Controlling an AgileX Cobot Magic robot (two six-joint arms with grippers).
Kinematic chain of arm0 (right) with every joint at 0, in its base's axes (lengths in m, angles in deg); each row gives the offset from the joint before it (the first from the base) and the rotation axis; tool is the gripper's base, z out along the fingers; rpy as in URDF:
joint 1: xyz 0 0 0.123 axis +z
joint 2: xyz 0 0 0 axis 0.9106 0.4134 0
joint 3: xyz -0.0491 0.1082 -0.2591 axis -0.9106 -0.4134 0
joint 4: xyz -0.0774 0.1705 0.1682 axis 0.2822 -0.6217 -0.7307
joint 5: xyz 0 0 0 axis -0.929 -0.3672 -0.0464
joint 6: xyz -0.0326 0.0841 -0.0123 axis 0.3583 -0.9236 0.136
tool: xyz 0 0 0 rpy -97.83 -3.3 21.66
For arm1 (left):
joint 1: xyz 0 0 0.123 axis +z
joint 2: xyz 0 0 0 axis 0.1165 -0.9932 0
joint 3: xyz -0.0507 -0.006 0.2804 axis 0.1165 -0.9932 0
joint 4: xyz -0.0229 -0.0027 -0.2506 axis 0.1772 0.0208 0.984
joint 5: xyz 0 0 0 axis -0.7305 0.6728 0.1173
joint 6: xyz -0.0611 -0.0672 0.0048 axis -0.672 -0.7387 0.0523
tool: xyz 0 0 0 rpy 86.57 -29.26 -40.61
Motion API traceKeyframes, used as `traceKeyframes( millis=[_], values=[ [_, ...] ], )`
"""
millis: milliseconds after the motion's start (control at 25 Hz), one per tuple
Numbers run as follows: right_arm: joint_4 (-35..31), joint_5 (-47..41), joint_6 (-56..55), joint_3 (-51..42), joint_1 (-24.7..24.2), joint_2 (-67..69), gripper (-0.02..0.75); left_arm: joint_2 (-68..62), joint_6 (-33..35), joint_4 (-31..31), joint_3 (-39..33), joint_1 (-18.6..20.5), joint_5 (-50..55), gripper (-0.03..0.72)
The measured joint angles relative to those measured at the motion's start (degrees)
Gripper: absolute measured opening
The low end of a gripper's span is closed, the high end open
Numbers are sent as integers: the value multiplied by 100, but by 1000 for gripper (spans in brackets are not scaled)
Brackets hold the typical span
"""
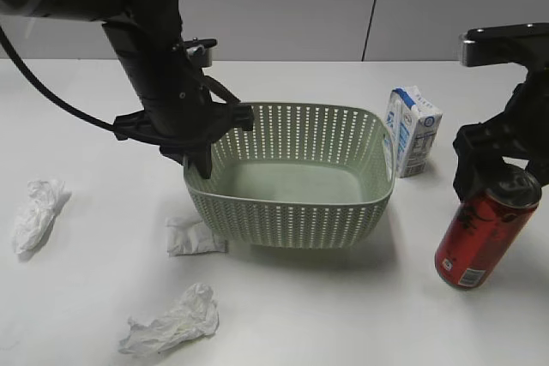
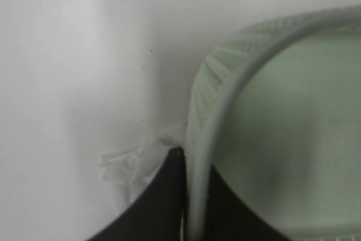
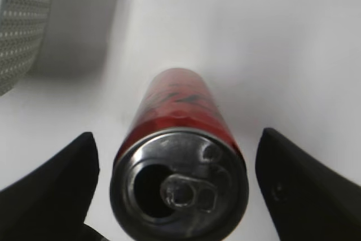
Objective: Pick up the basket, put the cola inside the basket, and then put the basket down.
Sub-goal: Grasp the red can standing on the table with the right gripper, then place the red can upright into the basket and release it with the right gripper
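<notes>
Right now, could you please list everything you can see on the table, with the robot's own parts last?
Sage-green perforated plastic basket: one, table centre, left end raised.
Red slim cola can: one, right of basket, opened.
Blue-and-white carton: one, behind basket's right corner.
Crumpled white tissues: three, far left, by basket's left corner, front.
White table: one.
Left gripper: black, clamped on basket rim.
Right gripper: black, open around can top.

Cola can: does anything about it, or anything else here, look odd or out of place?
The cola stands upright, but its top is already open, so it could spill. The right gripper straddles it with jaws open. Three crumpled tissues litter the table near the basket, one partly under its corner.
</notes>
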Motion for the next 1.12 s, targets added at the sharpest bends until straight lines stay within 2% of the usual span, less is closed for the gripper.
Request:
traceKeyframes(
  millis=[240, 480, 800, 1120],
  values=[
    [-5, -29, -22, -114, 0, 250, 633, 0, 0, 5, 0, 0, -23, -1],
    [-179, -29, -41, -115, 0, 250, 498, 0, 0, 5, 0, 0, -93, -1],
    [-197, -323, 145, 13, 0, 64, 498, 0, 0, 10, 0, 0, -225, -1],
    [54, -1331, 284, 1425, 0, -444, 498, 0, 0, 14, 0, 0, -257, -1]
  ],
)
